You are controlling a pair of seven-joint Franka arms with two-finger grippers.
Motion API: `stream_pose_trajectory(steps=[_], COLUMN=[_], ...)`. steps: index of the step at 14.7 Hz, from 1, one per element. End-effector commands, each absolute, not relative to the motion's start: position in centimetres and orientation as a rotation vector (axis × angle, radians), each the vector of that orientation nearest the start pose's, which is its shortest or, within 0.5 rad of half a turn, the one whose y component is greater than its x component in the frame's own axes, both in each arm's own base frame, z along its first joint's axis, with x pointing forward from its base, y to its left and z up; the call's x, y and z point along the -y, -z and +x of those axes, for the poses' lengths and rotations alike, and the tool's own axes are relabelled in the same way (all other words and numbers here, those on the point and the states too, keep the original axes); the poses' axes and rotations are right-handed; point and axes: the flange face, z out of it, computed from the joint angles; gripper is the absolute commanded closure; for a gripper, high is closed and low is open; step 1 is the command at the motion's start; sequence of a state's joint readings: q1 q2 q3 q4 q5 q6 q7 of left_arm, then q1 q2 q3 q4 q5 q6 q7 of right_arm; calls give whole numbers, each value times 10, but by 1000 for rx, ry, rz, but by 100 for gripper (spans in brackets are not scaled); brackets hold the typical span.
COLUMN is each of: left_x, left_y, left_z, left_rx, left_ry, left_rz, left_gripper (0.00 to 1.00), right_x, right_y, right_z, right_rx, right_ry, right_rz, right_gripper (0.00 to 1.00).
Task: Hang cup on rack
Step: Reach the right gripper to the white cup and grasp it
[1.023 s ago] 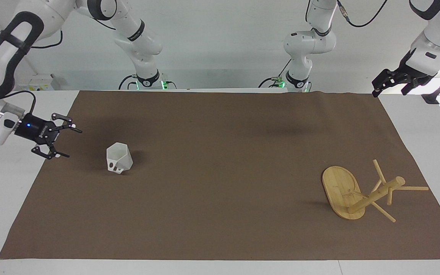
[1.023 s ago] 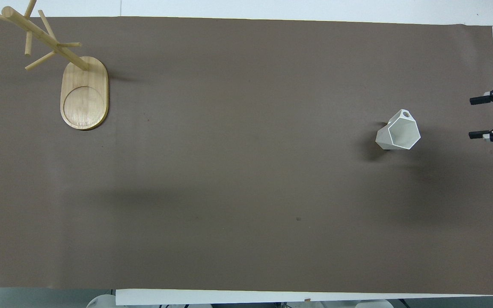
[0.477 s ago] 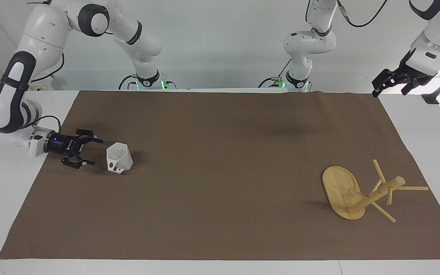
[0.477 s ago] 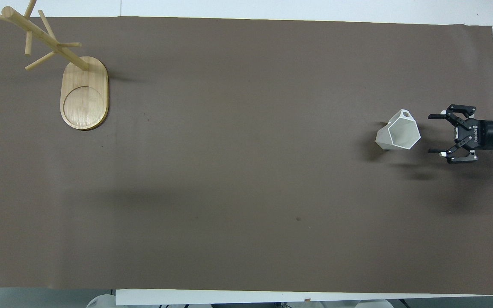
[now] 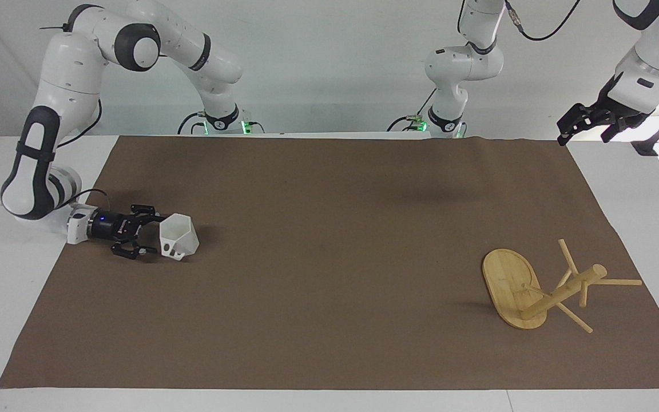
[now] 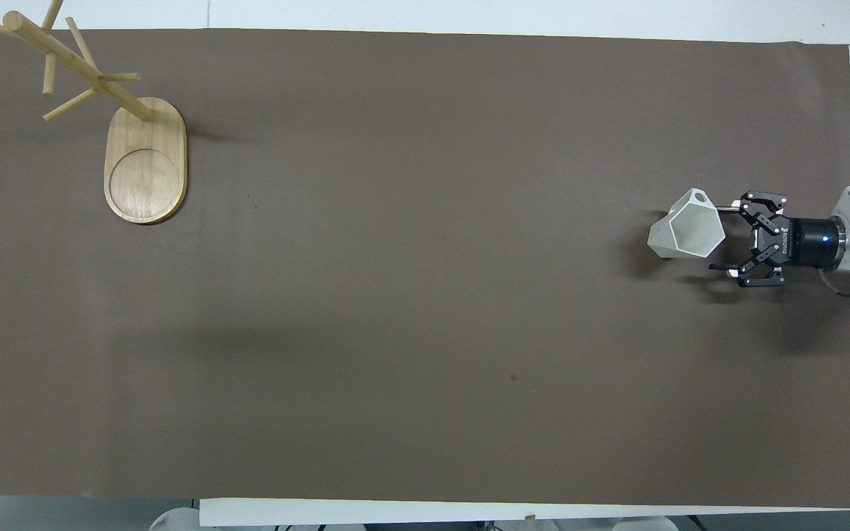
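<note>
The white faceted cup (image 5: 179, 237) (image 6: 687, 234) sits on the brown mat near the right arm's end of the table. Its mouth is turned up and toward that end, and its holed handle is on the side farther from the robots. My right gripper (image 5: 158, 233) (image 6: 718, 237) lies low and level at the cup's rim. It is open, with one fingertip on each side of the rim's edge and nothing gripped. The bamboo rack (image 5: 512, 286) (image 6: 146, 158) stands upright at the left arm's end. My left gripper (image 5: 564, 136) waits raised and open past the mat's corner, holding nothing.
A brown mat (image 5: 329, 274) (image 6: 410, 310) covers most of the white table. Only the cup and the rack are on it, with a wide stretch of mat between them. The rack's pegs (image 6: 63, 74) stick out past the mat's edge.
My right gripper has come down and slid along the mat from the table's end up to the cup's rim, staying open. The cup, the rack and the left arm have not moved.
</note>
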State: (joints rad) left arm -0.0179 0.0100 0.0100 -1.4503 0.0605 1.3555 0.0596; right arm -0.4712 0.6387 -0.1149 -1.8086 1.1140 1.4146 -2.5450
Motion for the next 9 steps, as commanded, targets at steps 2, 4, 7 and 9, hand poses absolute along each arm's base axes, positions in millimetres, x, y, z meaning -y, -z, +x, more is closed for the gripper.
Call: stream_pose_trajectory(steps=[2, 4, 7, 9], left_x=[-5, -5, -5, -5], left_y=[-657, -658, -658, -658], left_z=[527, 527, 527, 527], left_rx=[-94, -94, -96, -94], left_ry=[-151, -149, -149, -149], left_rz=[-3059, -3059, -3059, -3059], left_gripper=[0, 0, 0, 0], right_x=[206, 198, 180, 179], right_y=[-199, -196, -196, -196], right_z=[524, 525, 533, 533], right_rx=[1290, 1281, 1278, 1278], right_ry=[1180, 1180, 1186, 1184], right_rz=[-1428, -1427, -1409, -1410], right_gripper=[0, 0, 0, 0])
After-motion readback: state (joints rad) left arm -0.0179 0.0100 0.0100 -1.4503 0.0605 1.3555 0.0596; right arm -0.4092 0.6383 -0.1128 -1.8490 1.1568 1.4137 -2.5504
